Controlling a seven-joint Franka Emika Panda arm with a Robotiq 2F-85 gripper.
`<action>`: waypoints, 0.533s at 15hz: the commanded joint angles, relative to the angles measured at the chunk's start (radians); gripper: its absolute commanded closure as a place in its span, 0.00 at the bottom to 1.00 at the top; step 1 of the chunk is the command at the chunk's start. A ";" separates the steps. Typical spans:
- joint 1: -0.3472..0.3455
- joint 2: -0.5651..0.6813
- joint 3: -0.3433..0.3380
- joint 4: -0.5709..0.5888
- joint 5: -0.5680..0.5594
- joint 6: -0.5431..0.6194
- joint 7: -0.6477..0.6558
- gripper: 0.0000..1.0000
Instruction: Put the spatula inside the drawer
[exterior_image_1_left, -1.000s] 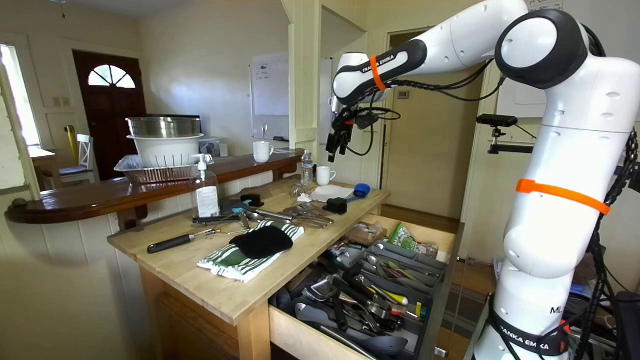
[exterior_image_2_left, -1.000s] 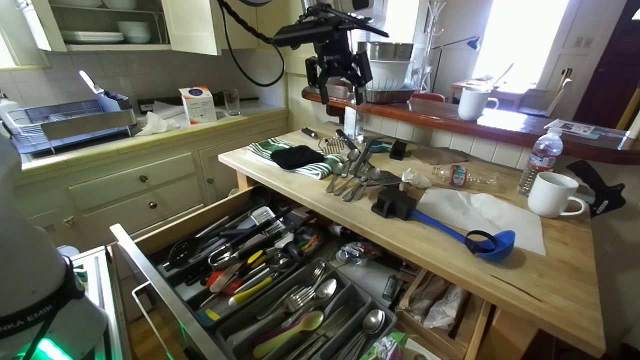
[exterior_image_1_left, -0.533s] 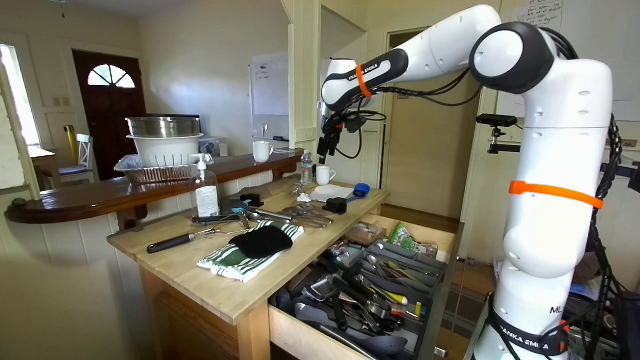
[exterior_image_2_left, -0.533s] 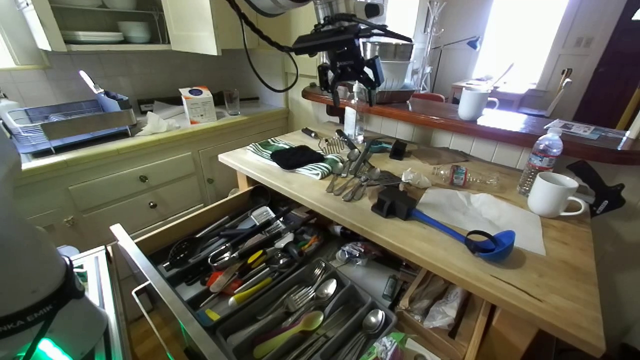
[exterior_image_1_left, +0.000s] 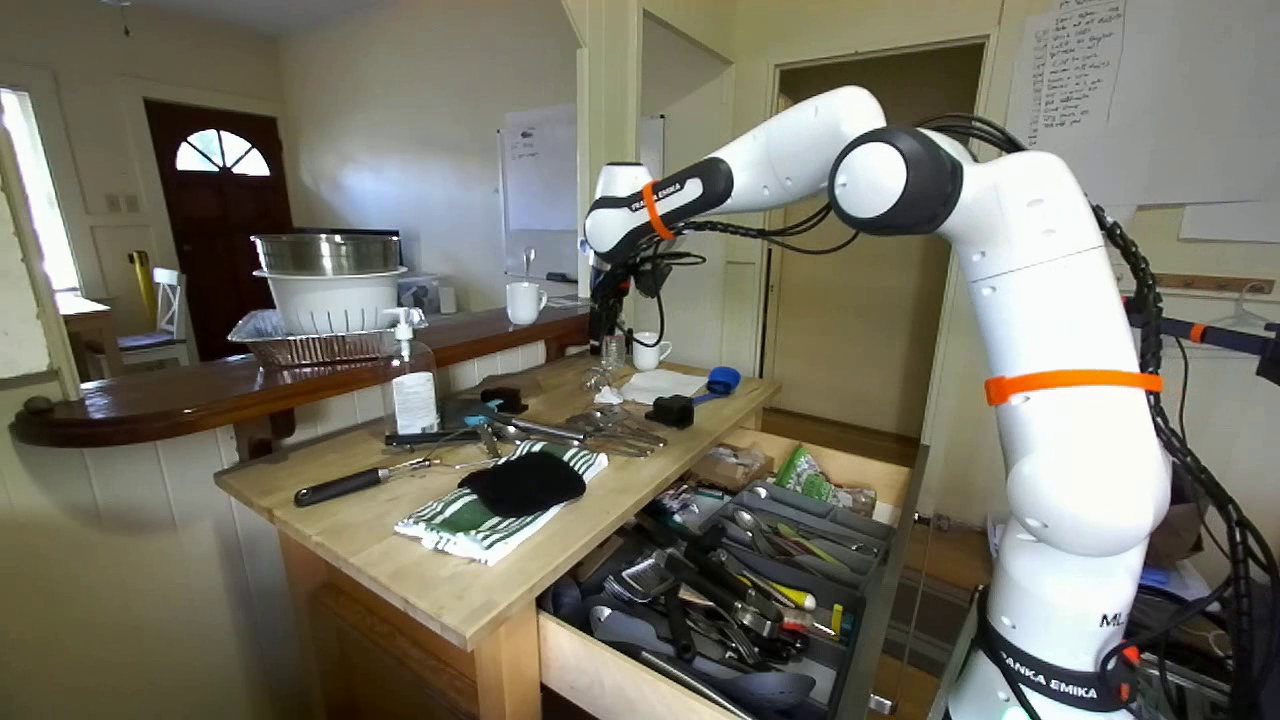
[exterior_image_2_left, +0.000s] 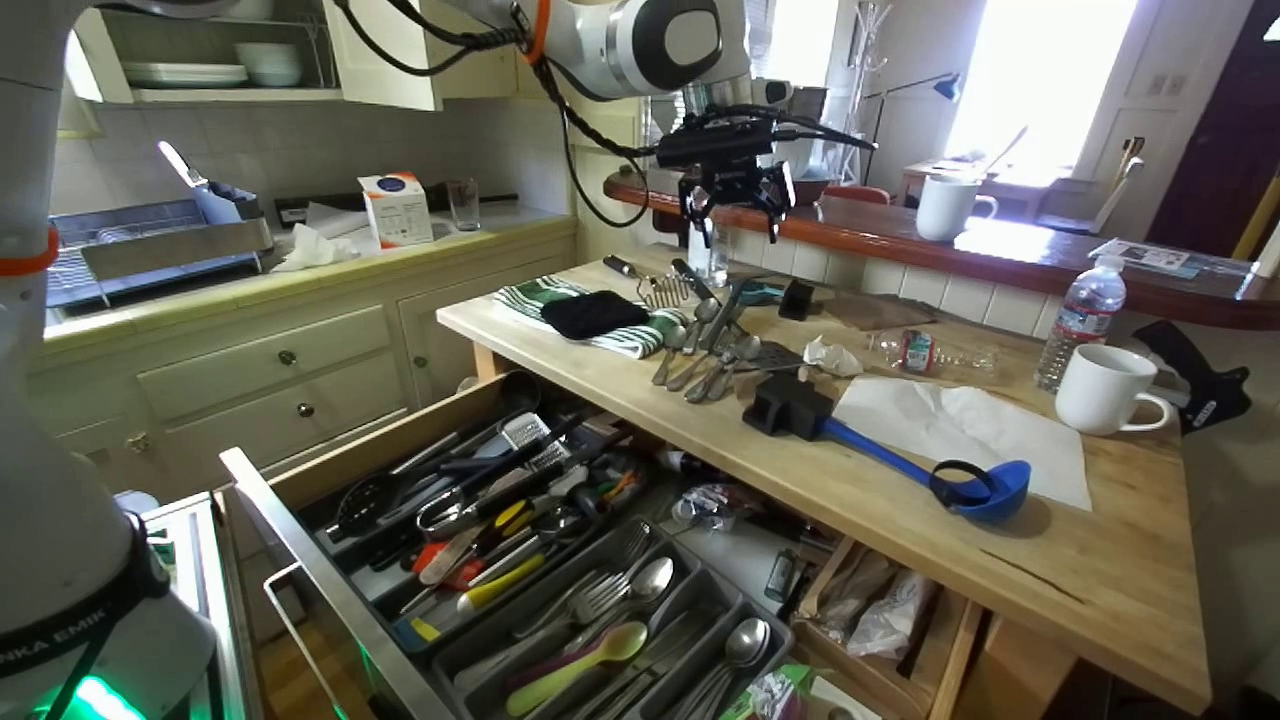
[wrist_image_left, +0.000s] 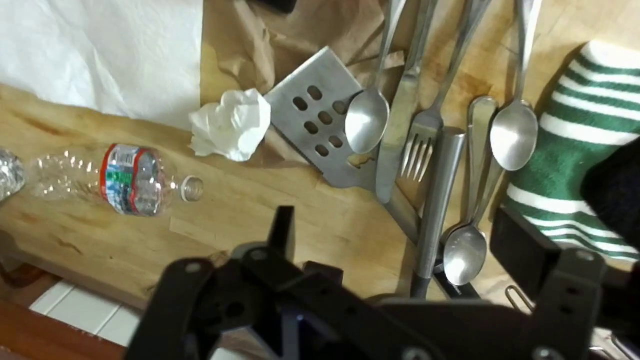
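The slotted metal spatula (wrist_image_left: 322, 132) lies on the wooden table in the wrist view, with a spoon, a knife and a fork over part of it. Its shaft runs down right under a round metal handle to a black grip, partly under a spoon. Its blade (exterior_image_2_left: 778, 357) shows in an exterior view. My gripper (wrist_image_left: 397, 225) is open and empty above the table; it also hangs over the table's far side in both exterior views (exterior_image_2_left: 740, 235) (exterior_image_1_left: 603, 335). The drawer (exterior_image_2_left: 330, 580) stands pulled out, full of utensils; it shows in both exterior views (exterior_image_1_left: 640, 665).
A crumpled tissue (wrist_image_left: 232, 125) and a lying bottle (wrist_image_left: 132, 180) are beside the spatula. A striped towel (wrist_image_left: 575, 140) with a black cloth lies on its other side. A blue ladle (exterior_image_2_left: 1000, 490), a white mug (exterior_image_2_left: 1105, 390) and a soap bottle (exterior_image_1_left: 413, 385) stand or lie on the table.
The arm has reached farther out over the table. The gripper has come down toward it and stayed open. The table's objects and the drawer have not moved.
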 joint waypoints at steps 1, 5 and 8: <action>-0.014 0.028 0.022 0.041 -0.028 0.008 -0.009 0.00; -0.014 0.042 0.026 0.058 -0.031 0.011 -0.010 0.00; 0.011 0.065 0.013 0.101 -0.068 -0.020 0.037 0.00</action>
